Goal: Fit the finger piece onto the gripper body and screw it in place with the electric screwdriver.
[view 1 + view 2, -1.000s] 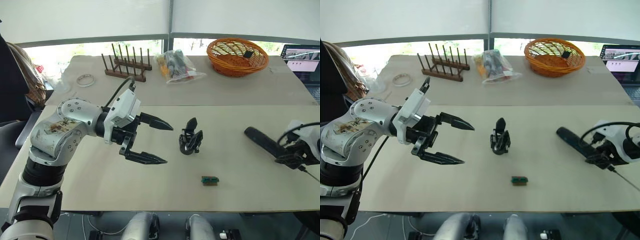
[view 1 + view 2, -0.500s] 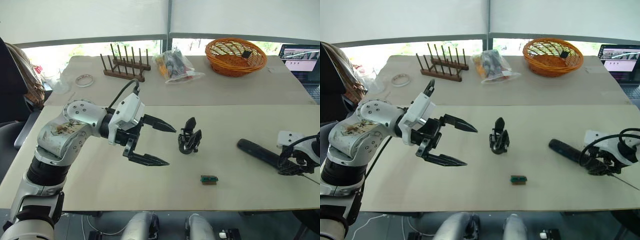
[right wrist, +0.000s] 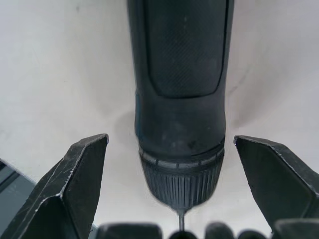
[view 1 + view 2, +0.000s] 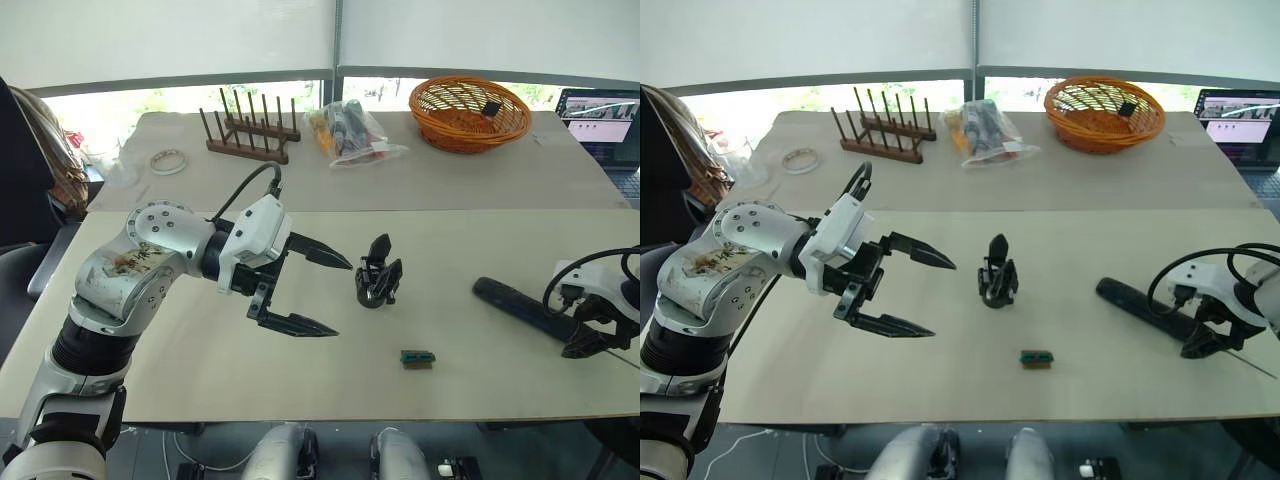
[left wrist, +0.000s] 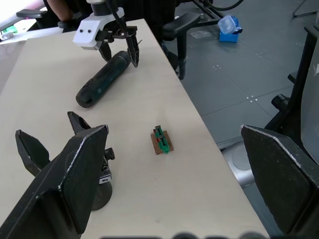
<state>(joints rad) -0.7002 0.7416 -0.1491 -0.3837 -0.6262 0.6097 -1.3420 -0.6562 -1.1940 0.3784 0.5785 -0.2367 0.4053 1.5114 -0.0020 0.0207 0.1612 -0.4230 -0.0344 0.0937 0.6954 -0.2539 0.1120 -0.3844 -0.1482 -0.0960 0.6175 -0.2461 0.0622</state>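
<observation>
Left gripper [image 4: 318, 293], jaws spread, faces the gripper body [image 4: 379, 283] standing mid-table, finger piece [image 4: 379, 247] apparently already seated; right gripper [image 3: 169, 184], jaws apart, straddles the lying electric screwdriver [image 4: 525, 308], ready to grasp.

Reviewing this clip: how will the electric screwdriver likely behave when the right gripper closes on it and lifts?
The electric screwdriver lies flat on the table; being cylindrical, it may roll if nudged. The right gripper straddles its bit end with fingers open, so the long body would probably sag. It looks rigid, and its textured grip should resist slipping.
</observation>
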